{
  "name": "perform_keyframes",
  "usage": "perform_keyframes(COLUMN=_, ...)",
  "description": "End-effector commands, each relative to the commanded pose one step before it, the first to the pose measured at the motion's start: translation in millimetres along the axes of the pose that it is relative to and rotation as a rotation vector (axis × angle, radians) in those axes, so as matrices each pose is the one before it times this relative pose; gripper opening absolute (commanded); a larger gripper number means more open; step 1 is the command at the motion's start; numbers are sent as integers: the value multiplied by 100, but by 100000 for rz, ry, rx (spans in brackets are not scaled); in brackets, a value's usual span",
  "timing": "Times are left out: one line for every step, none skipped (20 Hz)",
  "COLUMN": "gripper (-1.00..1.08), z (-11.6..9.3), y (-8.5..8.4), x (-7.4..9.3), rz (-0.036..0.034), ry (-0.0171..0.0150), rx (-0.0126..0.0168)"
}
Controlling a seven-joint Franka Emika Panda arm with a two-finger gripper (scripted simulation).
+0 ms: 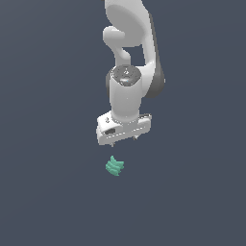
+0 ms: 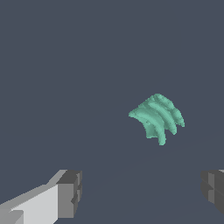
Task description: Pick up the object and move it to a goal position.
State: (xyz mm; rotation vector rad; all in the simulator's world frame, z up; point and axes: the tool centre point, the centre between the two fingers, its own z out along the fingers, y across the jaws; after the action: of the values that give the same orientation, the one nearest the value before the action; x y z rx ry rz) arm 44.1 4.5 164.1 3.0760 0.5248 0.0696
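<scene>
White arm poised over a small teal piece on a plain dark ground

The arm [image 1: 129, 62] reaches down, its gripper [image 1: 123, 139] hanging above the object [image 1: 115, 166] and apart from it; the jaws stand wide, nothing between them, the grey fingertips [image 2: 70, 192] well spread in the wrist view. The ridged teal object [image 2: 157, 117] lies free on the surface, not between the fingers

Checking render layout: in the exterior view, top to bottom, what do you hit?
White arm → gripper, jaws apart → small teal ridged object, lying below the gripper with a gap between them, not held.
</scene>
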Motion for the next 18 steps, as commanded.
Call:
perform_keyframes(gripper=100, z=624, y=492, x=503, rz=-6556, ry=-490, rx=98)
perform_keyframes(gripper=100, z=250, y=208, x=180, rz=-2569, ry=-182, rx=59)
perform_keyframes(gripper=100, z=251, y=214, x=171, rz=-2562, ry=-177, rx=69)
perform_keyframes(gripper=100, z=253, y=219, x=162, rz=-2556, ry=-170, rx=79)
perform_keyframes(gripper=100, z=255, y=225, x=152, rz=-2549, ry=-164, rx=88)
perform_keyframes(gripper=100, z=256, y=229, x=143, rz=-2542, ry=-157, rx=97)
perform_keyframes(gripper=100, z=258, y=234, x=133, rz=-2535, ry=-150, rx=106)
perform_keyframes(gripper=100, z=259, y=238, x=123, rz=-2527, ry=-142, rx=114)
perform_keyframes(gripper=100, z=261, y=242, x=112, rz=-2520, ry=-134, rx=122)
perform_keyframes(gripper=100, z=262, y=245, x=102, rz=-2513, ry=-126, rx=129)
perform_keyframes(gripper=100, z=263, y=249, x=91, rz=-2504, ry=-118, rx=136)
perform_keyframes(gripper=100, z=265, y=251, x=81, rz=-2497, ry=-109, rx=142)
perform_keyframes(gripper=100, z=266, y=254, x=70, rz=-2489, ry=-100, rx=148)
perform_keyframes(gripper=100, z=267, y=256, x=59, rz=-2481, ry=-91, rx=154)
perform_keyframes(gripper=100, z=268, y=257, x=48, rz=-2473, ry=-82, rx=159)
perform_keyframes(gripper=100, z=269, y=259, x=37, rz=-2465, ry=-73, rx=163)
perform_keyframes(gripper=100, z=267, y=256, x=25, rz=-2426, ry=-63, rx=165)
perform_keyframes(gripper=100, z=255, y=245, x=14, rz=-2301, ry=-51, rx=160)
